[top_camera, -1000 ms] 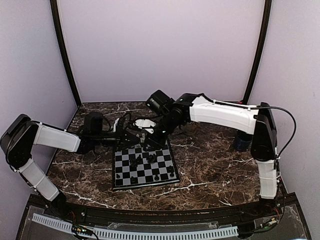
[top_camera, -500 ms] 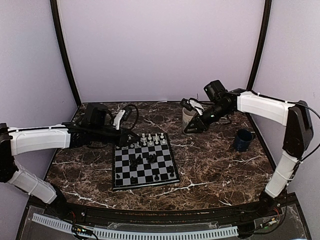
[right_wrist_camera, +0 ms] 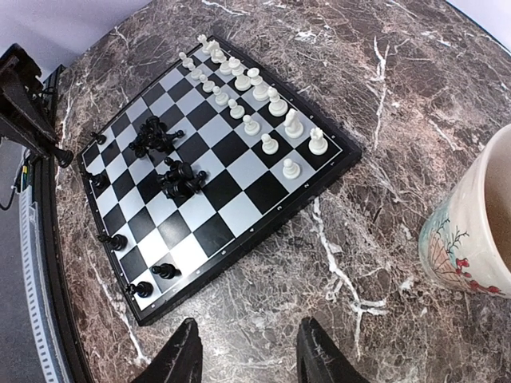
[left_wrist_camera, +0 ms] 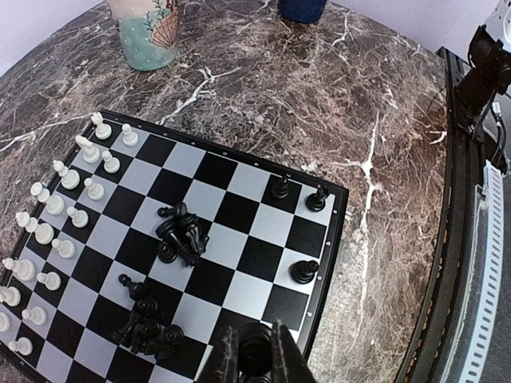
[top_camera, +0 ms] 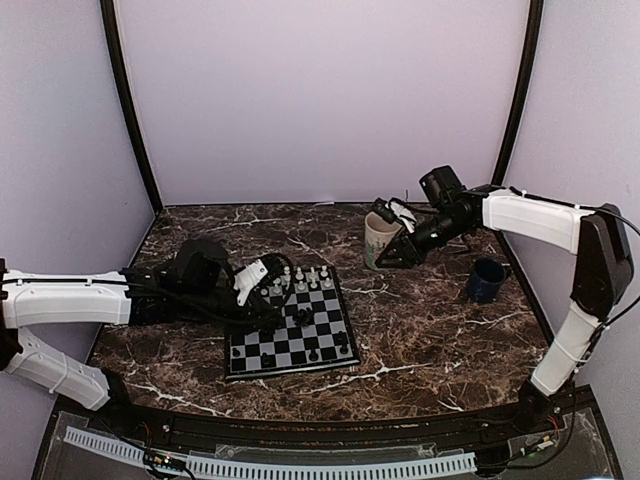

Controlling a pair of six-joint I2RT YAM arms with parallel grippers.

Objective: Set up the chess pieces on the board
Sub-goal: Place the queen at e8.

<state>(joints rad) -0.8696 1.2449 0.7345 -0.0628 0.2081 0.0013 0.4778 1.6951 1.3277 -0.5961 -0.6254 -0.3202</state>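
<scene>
The board (top_camera: pixel 290 340) lies in the middle of the worktop (top_camera: pixel 430 330), between the two arms. The white pieces (right_wrist_camera: pixel 275 104) stand in two tidy rows along its far edge, so that side looks finished. The black pieces (left_wrist_camera: pixel 182 235) are mostly tumbled in two heaps mid-board, with only a few upright along the near edge. The left pincer (left_wrist_camera: pixel 255 359) hangs over the board's left edge, pinched tight on what looks like one small black piece (left_wrist_camera: pixel 255 349). It probably carries it this way so it can go straight down onto a home square among black's rows. The right pincer (right_wrist_camera: pixel 251 363) is parted with nothing in it and sits off to the right beside the mug (right_wrist_camera: pixel 471 231), likely to leave the board free for the left arm. Black's side is the work that remains, and picking single pieces out of the tangled heaps will call for care.
</scene>
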